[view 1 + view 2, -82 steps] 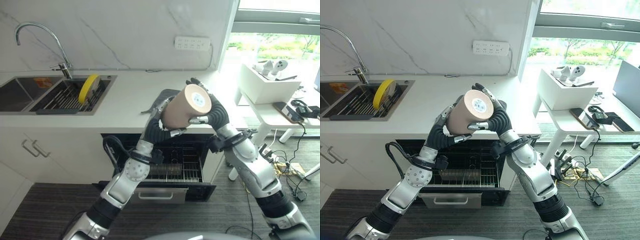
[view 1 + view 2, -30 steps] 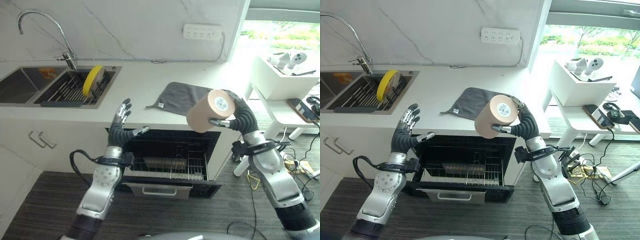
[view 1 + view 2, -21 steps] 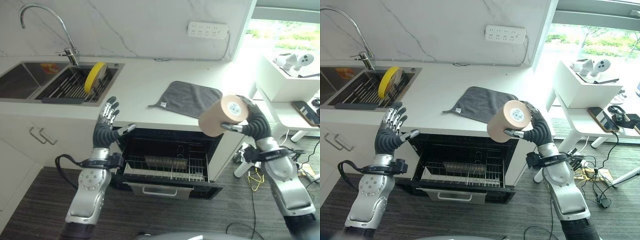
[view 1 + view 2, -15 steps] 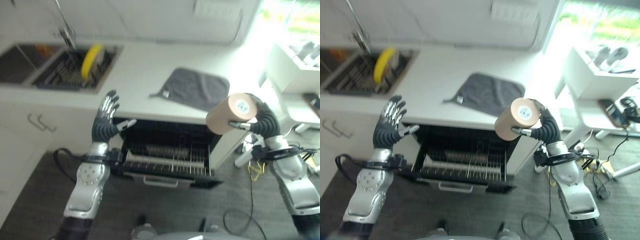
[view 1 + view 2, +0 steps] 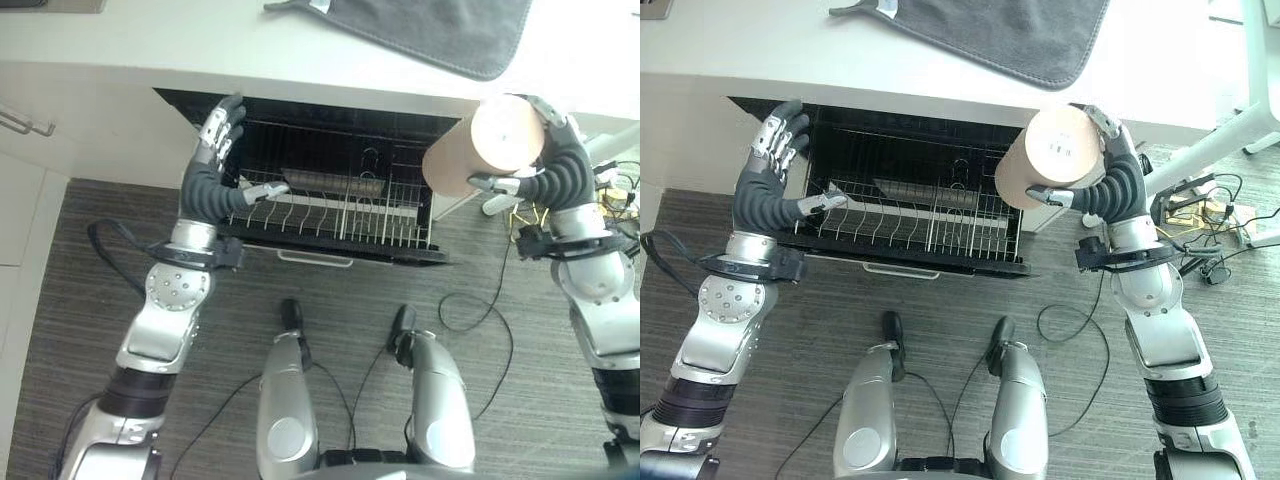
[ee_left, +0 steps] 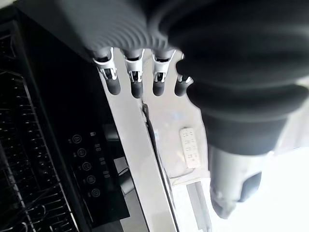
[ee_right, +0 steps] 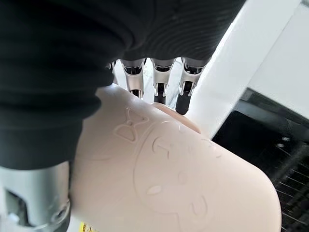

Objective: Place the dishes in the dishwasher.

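Observation:
My right hand (image 5: pixel 558 170) is shut on a beige cylindrical cup (image 5: pixel 492 142), held with its round end up above the right end of the open dishwasher. The right wrist view shows the fingers (image 7: pixel 157 92) curled over the cup (image 7: pixel 174 188), which bears an embossed face. The dishwasher's wire rack (image 5: pixel 345 218) is pulled out below the counter, with a dark oblong item (image 5: pixel 325 182) lying in it. My left hand (image 5: pixel 212 160) is open at the rack's left end, its thumb reaching over the wires; whether it touches them I cannot tell. Its straight fingers (image 6: pixel 135 82) show in the left wrist view.
A grey cloth (image 5: pixel 420 25) lies on the white counter (image 5: pixel 200 50) above the dishwasher. A cabinet handle (image 5: pixel 20 122) sits at the left. Dark grey floor (image 5: pixel 70 300) lies in front. The dishwasher's control strip (image 6: pixel 89 169) shows on the inner edge.
The camera has tilted down, so the sink has left the picture. My left hand has come in to the rack's left end. The cup remains in my right hand.

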